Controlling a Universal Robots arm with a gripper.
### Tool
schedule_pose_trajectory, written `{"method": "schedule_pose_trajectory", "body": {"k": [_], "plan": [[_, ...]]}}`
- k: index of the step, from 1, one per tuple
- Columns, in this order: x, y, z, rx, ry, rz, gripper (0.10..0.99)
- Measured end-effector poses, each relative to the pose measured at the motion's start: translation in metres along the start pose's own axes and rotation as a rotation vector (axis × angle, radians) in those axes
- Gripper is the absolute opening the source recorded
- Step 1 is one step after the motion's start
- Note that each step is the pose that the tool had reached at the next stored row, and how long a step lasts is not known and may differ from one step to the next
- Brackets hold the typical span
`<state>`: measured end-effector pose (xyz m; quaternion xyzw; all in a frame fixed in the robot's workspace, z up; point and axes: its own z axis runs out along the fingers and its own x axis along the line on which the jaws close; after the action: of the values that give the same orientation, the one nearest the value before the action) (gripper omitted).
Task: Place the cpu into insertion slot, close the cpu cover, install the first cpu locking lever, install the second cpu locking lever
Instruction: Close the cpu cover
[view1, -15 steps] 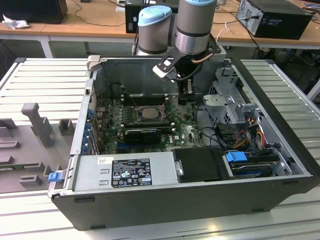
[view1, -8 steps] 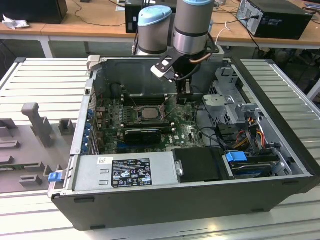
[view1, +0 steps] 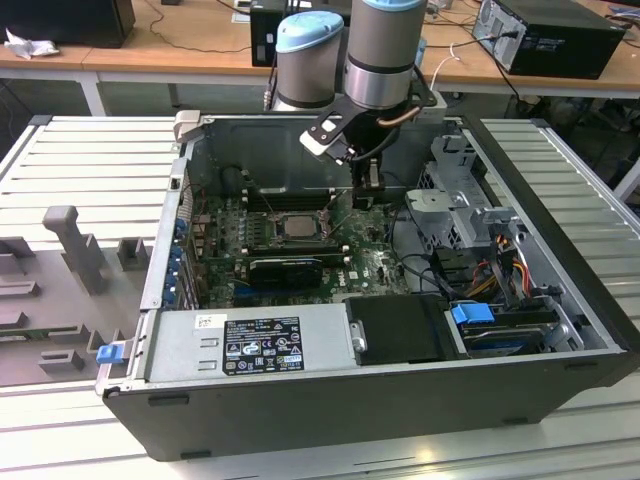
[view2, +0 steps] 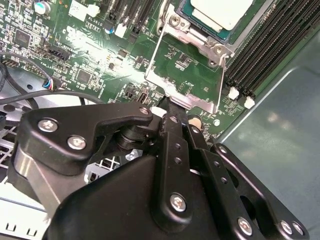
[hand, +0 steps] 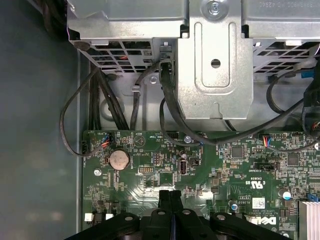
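The cpu (view1: 297, 225) lies silvery side up in the insertion slot (view2: 192, 37) on the green board; its top (view2: 220, 11) also appears in the second wrist view. The cpu cover (view2: 202, 104) is swung open away from the chip, and green board shows through its square window. My gripper (view1: 368, 185) hangs inside the case on the exterior view's right of the socket. Its fingers are shut together, and the gripper tip (view2: 172, 103) meets the cover's outer edge tab. In the first wrist view the shut gripper (hand: 170, 195) points down at the board.
A black graphics card (view1: 285, 268) lies just in front of the socket. The power supply (view1: 250, 345) sits at the case front and the metal drive cage (view1: 455, 215) to the exterior view's right. Black memory slots (view2: 265, 55) flank the socket. Cables (hand: 165, 115) loop near the cage.
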<state>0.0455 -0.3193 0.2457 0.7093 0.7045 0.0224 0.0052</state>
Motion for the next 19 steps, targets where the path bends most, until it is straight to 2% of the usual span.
{"method": "schedule_pose_trajectory", "body": {"k": [19], "plan": [[0.0000, -0.0036, -0.0001, 0.000, -0.0001, 0.000, 0.106]]}}
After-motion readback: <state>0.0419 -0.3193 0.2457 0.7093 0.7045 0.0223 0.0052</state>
